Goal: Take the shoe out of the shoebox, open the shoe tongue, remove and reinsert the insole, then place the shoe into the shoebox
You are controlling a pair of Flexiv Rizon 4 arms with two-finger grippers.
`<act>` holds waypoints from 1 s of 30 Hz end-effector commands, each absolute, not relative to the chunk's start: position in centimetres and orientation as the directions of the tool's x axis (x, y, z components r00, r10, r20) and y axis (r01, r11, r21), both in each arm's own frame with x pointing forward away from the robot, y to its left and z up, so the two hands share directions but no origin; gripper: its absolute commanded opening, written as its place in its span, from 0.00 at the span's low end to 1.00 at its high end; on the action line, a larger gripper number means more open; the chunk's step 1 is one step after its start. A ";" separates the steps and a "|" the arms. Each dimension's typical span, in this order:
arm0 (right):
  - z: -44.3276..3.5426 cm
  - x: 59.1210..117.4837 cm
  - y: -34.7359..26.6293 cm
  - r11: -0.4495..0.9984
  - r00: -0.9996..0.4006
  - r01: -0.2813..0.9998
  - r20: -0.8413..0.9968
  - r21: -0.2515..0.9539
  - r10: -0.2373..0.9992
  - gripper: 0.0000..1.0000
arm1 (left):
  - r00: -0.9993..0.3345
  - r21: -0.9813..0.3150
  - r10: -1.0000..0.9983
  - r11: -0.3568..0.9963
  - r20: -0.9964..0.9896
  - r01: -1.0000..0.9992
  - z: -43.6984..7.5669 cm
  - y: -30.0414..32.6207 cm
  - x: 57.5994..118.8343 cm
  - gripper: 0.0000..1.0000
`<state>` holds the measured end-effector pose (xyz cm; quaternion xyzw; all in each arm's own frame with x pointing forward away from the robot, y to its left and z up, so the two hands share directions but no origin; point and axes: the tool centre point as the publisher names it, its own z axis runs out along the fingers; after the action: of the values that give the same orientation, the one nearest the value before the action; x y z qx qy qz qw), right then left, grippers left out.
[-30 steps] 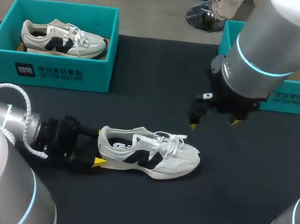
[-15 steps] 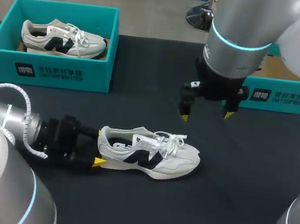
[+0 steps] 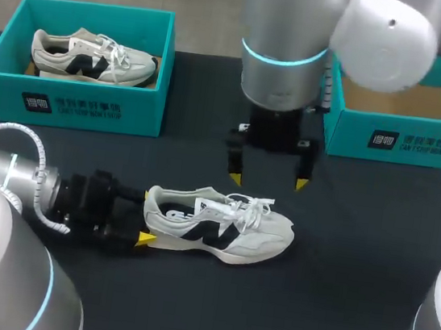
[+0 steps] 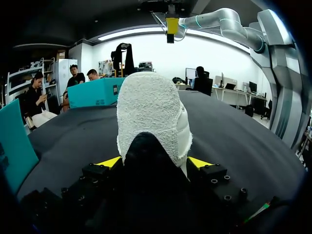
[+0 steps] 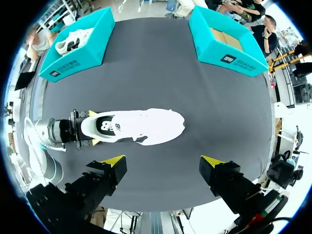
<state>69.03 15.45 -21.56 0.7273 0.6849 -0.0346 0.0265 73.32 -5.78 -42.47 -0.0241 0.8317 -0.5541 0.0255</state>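
A table [image 3: 204, 106] draped in dark, matte cloth carries the whole scene. The cloth lies flat and smooth, evenly lit, and reads charcoal grey where the light falls on it. At the table's far left corner sits a teal box [image 3: 90, 103] with a spare shoe [image 3: 92, 57] inside.

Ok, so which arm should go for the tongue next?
The right, probably. The right gripper hangs open over the shoe, its fingers free to drop onto the tongue. The left gripper is shut on the heel, steadying the shoe.
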 end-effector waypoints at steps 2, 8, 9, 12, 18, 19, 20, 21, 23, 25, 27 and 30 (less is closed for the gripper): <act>-22.8 69.4 17.8 -0.137 0.103 0.973 -0.185 -0.183 0.977 1.00 | -0.997 -0.923 -0.070 0.384 -0.017 -0.011 -42.5 -5.8 73.2 0.00; -23.6 69.4 17.9 -0.178 0.151 0.968 -0.157 -0.177 0.976 1.00 | -0.997 -0.923 -0.070 0.384 -0.017 -0.011 -42.5 -5.8 73.2 0.00; -23.7 69.4 17.9 -0.182 0.158 0.968 -0.146 -0.172 0.977 1.00 | -0.997 -0.923 -0.070 0.384 -0.017 -0.011 -42.5 -5.8 73.2 0.00; -23.7 69.3 17.9 -0.183 0.160 0.968 -0.140 -0.171 0.977 1.00 | -0.997 -0.923 -0.070 0.384 -0.017 -0.011 -42.5 -5.8 73.2 0.00; -23.7 69.3 17.9 -0.183 0.160 0.968 -0.140 -0.171 0.977 1.00 | -0.997 -0.923 -0.070 0.384 -0.017 -0.011 -42.5 -5.8 73.2 0.00; -23.7 69.3 17.9 -0.183 0.160 0.968 -0.140 -0.171 0.977 1.00 | -0.997 -0.923 -0.070 0.384 -0.017 -0.011 -42.5 -5.8 73.2 0.00; -23.7 69.3 17.9 -0.183 0.160 0.968 -0.140 -0.171 0.977 1.00 | -0.997 -0.923 -0.070 0.384 -0.017 -0.011 -42.5 -5.8 73.2 0.00; -23.7 69.3 17.9 -0.183 0.160 0.968 -0.140 -0.171 0.977 1.00 | -0.997 -0.923 -0.070 0.384 -0.017 -0.011 -42.5 -5.8 73.2 0.00; -23.7 69.3 17.9 -0.183 0.160 0.968 -0.140 -0.171 0.977 1.00 | -0.997 -0.923 -0.070 0.384 -0.017 -0.011 -42.5 -5.8 73.2 0.00; -23.7 69.3 17.9 -0.183 0.160 0.968 -0.140 -0.171 0.977 1.00 | -0.997 -0.923 -0.070 0.384 -0.017 -0.011 -42.5 -5.8 73.2 0.00; -23.7 69.3 17.9 -0.183 0.160 0.968 -0.140 -0.171 0.977 1.00 | -0.997 -0.923 -0.070 0.384 -0.017 -0.011 -42.5 -5.8 73.2 0.00; -24.2 69.9 19.1 -0.183 0.153 0.971 -0.188 -0.152 0.970 1.00 | -0.997 -0.923 -0.070 0.384 -0.017 -0.011 -42.5 -5.8 73.2 0.00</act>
<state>69.59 17.59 -23.90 0.7612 0.6391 -0.1094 -0.0107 73.32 -5.77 -42.47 -0.0241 0.8317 -0.5540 0.0255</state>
